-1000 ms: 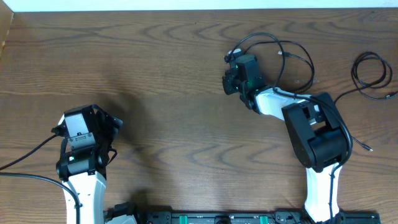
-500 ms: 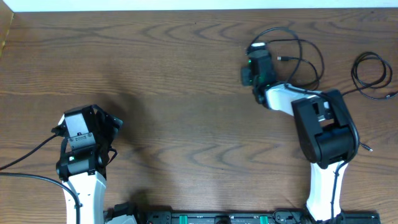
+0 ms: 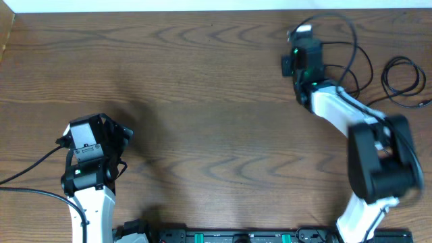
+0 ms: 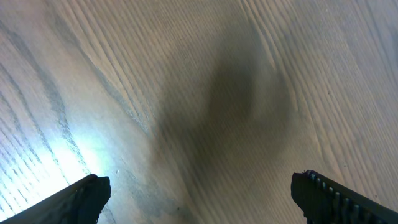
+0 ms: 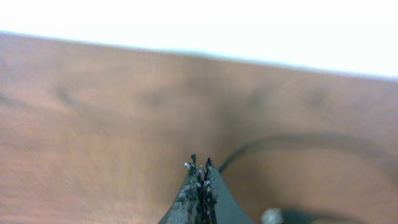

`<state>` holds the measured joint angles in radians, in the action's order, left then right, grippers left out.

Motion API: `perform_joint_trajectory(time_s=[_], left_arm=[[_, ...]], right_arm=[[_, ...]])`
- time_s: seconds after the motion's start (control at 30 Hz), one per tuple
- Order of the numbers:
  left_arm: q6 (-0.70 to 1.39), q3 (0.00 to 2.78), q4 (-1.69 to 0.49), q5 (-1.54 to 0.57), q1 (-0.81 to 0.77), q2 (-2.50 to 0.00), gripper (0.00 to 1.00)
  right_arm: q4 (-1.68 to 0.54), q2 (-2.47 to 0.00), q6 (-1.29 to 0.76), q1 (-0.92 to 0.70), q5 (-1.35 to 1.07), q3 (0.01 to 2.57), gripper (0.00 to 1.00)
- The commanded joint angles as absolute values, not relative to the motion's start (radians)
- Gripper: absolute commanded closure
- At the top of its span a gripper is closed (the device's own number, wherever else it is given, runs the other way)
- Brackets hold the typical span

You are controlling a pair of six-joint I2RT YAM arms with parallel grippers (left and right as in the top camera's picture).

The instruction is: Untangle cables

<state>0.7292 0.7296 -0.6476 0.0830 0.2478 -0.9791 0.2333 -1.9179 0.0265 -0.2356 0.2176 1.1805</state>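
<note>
The right claw (image 5: 200,180) is closed, its two dark fingers pressed together with no gap between them in the right wrist view. In the overhead view it sits at the upper right of the brown wood-grain desk (image 3: 202,101), close to the far edge, at the end of the white and black right arm (image 3: 337,108) that comes up from the lower right corner. A thin, looped black cord (image 3: 354,37) starts right at this claw and sweeps out to its right in wide, overlapping curves that pass beside the arm. In the right wrist view the same cord (image 5: 292,140) appears as a blurred dark arc rising from just right of the fingertips and bending across the right half of the frame. It meets the tips there, but the blur leaves it unclear whether it is pinched between them. A second thin black cord (image 3: 422,79) lies coiled at the right edge of the overhead frame, apart from the claw and from the first loop, with loose ends trailing below it. The left claw (image 4: 208,196) stands wide open over bare wood and holds nothing. Its two fingertips (image 4: 81,199) show only at the bottom corners of the left wrist view, and in the overhead view it is at the lower left, well apart from both cords.
</note>
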Motion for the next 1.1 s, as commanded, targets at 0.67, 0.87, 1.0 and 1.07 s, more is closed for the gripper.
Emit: perform_joint_trajectory(time_s=[0.67,0.87,1.0,1.07], left_arm=[[0.731,0.736,-0.651,0.086,0.249,-0.973,0.01],[0.731,0.736,-0.651,0.086,0.249,-0.973,0.01],[0.731,0.736,-0.651,0.086,0.249,-0.973,0.01],[0.731,0.736,-0.651,0.086,0.249,-0.973,0.01]], right_arm=[[-0.08,-1.434,0.375,-0.135,0.196,1.18,0.99],[-0.109,-1.328,0.376,-0.089,0.195,1.136,0.98],[-0.075,-1.219,0.376,-0.044,0.141,1.027,0.96],[-0.03,-1.153,0.376,-0.017,0.103,0.944,0.96]])
